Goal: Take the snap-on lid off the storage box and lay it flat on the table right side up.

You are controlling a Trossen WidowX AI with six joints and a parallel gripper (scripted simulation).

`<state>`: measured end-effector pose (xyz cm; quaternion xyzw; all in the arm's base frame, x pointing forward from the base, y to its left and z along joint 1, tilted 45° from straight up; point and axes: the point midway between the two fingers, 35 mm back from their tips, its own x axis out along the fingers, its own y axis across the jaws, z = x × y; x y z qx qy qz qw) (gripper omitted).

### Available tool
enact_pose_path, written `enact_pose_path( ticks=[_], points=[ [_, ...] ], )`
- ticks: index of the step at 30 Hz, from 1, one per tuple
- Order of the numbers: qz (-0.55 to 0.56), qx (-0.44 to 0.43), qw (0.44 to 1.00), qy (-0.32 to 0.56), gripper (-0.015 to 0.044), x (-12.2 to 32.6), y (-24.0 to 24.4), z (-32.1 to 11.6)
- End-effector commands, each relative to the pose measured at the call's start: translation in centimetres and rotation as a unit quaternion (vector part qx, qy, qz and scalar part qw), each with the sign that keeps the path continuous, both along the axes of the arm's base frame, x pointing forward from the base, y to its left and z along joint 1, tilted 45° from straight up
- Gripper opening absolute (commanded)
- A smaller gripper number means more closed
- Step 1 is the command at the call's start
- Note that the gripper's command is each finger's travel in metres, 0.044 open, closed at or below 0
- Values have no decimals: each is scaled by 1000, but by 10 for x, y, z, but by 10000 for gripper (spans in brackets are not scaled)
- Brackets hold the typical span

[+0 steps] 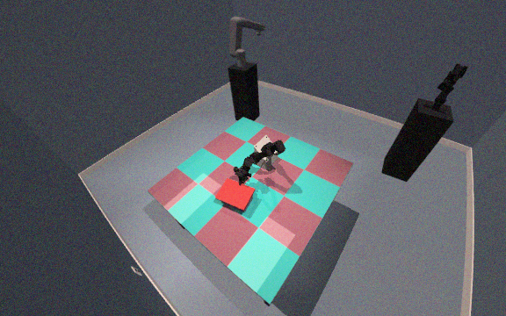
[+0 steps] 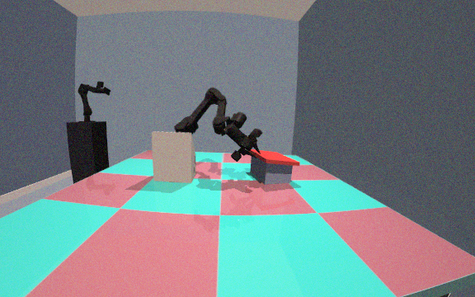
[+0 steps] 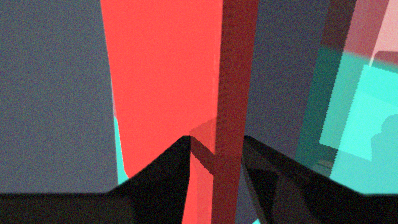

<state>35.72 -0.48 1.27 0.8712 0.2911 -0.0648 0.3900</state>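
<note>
The red lid point(image 1: 235, 194) point(image 2: 276, 157) point(image 3: 165, 65) lies over the top of the grey storage box point(image 2: 279, 175) point(image 3: 277, 75), which stands on the checkered table point(image 1: 227, 237) point(image 2: 138, 247). In the exterior view the lid covers the box opening; whether its edge near the arm is slightly raised is too small to tell. My gripper point(image 1: 241, 181) point(image 2: 256, 152) point(image 3: 215, 143) reaches down at a slant to the lid's edge on the arm's side. It is shut on that edge, one finger over the top face and one on the outer side of the rim.
My arm rises from a pale block point(image 1: 262, 142) point(image 2: 171, 157) on the table, beside the box. Two black pedestals point(image 1: 244, 94) point(image 1: 417, 140) with other arms stand off the table. One pedestal also shows in the exterior view point(image 2: 87, 150).
</note>
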Motion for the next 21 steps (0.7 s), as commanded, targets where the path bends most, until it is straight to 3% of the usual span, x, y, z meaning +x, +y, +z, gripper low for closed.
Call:
enact_pose_path(
  ticks=[1, 21],
  points=[
    [-1, 2, 1000, 2, 0, 1, 0, 0],
    [-4, 0, 1000, 1, 0, 0, -12, 13]
  ],
)
